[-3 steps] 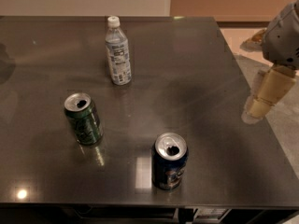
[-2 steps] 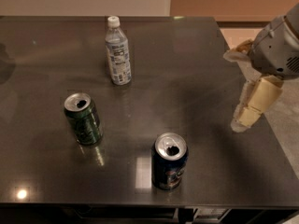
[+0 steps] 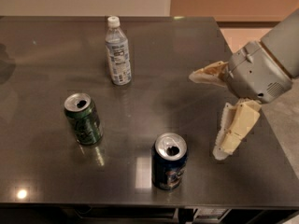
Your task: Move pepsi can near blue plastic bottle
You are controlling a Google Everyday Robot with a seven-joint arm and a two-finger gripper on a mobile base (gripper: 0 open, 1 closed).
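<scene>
The pepsi can [image 3: 169, 162] stands upright near the table's front edge, dark blue with an opened silver top. The blue plastic bottle [image 3: 117, 51] stands upright at the back, white cap, white label. My gripper [image 3: 204, 115] is over the right side of the table, to the right of the pepsi can and a little above it. Its fingers are spread wide and hold nothing: one fingertip [image 3: 198, 76] points left, the other [image 3: 219, 152] points down.
A green can [image 3: 83, 119] stands upright at the left, between the bottle and the front edge. The dark table [image 3: 42, 55] ends at the right just past my arm [image 3: 273, 59], with floor beyond.
My gripper has moved left and forward, in over the table's right side and closer to the pepsi can. The cans and the bottle have not moved.
</scene>
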